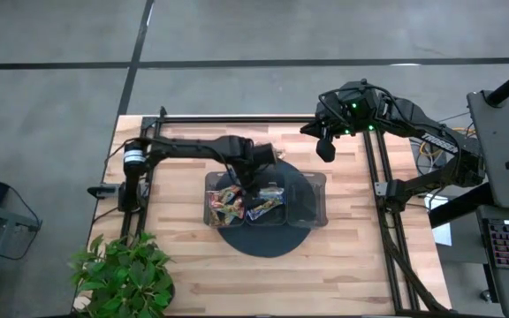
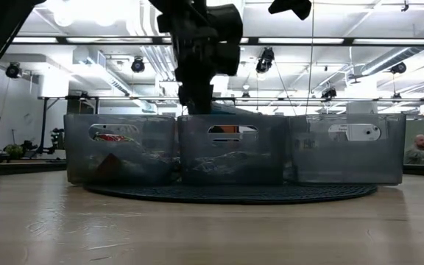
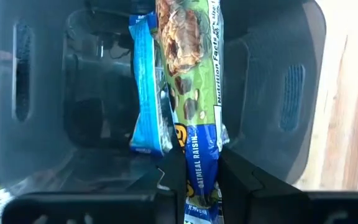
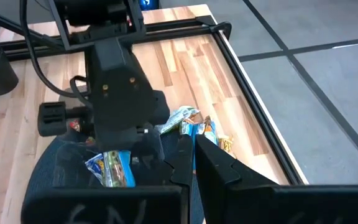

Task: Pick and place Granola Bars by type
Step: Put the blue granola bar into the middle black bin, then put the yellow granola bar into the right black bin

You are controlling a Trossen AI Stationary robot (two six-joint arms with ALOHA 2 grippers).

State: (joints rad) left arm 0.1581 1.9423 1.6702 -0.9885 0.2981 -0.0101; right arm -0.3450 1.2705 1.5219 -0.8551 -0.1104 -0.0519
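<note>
The wooden table fills the lower middle of the high view, and on it lies a dark round mat that carries the dark three-compartment tray, probably so that the tray does not slide.

The left arm reaches from the left of the frame to the tray's centre. The left gripper hangs above the middle compartment, its fingers closed narrowly on an Oatmeal Raisin bar, green and blue. A light blue bar lies in the compartment below it, so I judge only one bar is lifted.

The right arm waits at the upper right of the high view, with the right gripper fully closed and empty.

The other Granola Bars lie mixed in the left and middle compartments; they overlap, so I cannot count them. The right compartment appears empty.
</note>
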